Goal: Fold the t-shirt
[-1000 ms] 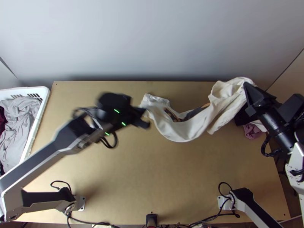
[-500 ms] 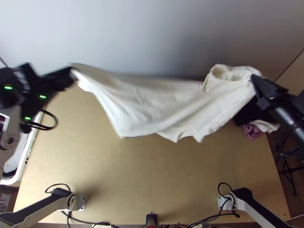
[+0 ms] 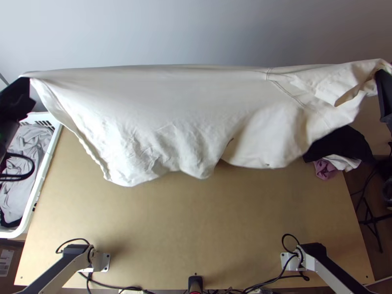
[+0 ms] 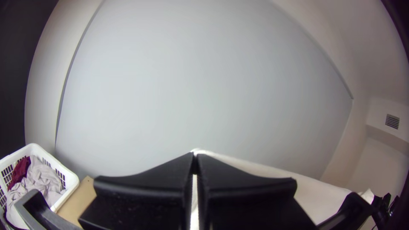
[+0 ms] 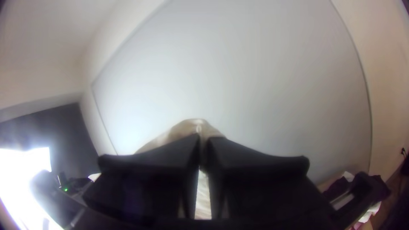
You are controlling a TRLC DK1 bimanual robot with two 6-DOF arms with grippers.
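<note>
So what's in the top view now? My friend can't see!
A cream-white cloth t-shirt hangs stretched between the black left gripper and black right gripper, its lower part drooping above a light wooden table. A white plastic basket of grey cloth stands at the left.

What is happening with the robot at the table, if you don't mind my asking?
The two arms are holding up a white t-shirt between them, at the far side of the table. The left gripper pinches one end and the right gripper the other, so the upper edge runs nearly straight across while the rest hangs in loose waves. It is not folded yet. Off to the left stands a white basket with more clothes in it.
</note>
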